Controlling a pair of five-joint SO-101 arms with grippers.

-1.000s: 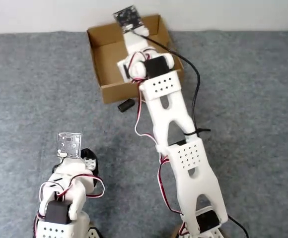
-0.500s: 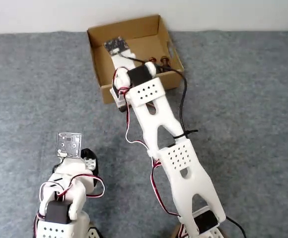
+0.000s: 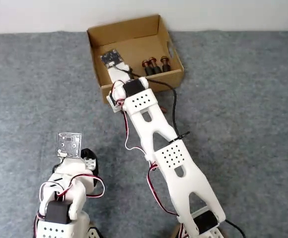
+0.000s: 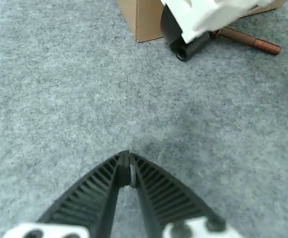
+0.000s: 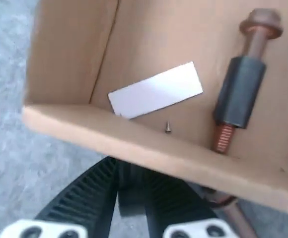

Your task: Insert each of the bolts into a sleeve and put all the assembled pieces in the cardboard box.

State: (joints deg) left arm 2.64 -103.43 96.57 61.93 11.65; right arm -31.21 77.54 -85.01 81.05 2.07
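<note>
Counting from above, I found three assembled pieces [image 3: 154, 64] lying side by side in the box [image 3: 124, 27], close to the wall nearest the arms. The right wrist view showed a fourth one plainly: a copper bolt pushed through a black sleeve, with the head at one end and bare thread at the other. A white label [image 5: 156, 89] and a tiny screw [image 5: 168, 127] also lay on the box floor.

One loose sleeve [image 4: 181, 47] and one loose bolt [image 4: 251, 43] lay outside on the grey carpet [image 3: 243, 99], just beside a corner of the box. The two looked close together, but I could not tell whether they touched. The bolt did not appear to be inside the sleeve.

I judged the job mostly done, with that last pair left to join and drop in the box, as far as the pictures showed.

The right gripper [image 5: 131, 171] sat low against the outside of the box wall, right over the loose sleeve. I could not tell whether it was clamped on the sleeve or released.

The left gripper [image 4: 129, 166] was clenched on nothing and pointed down at bare carpet, well apart from the box.
</note>
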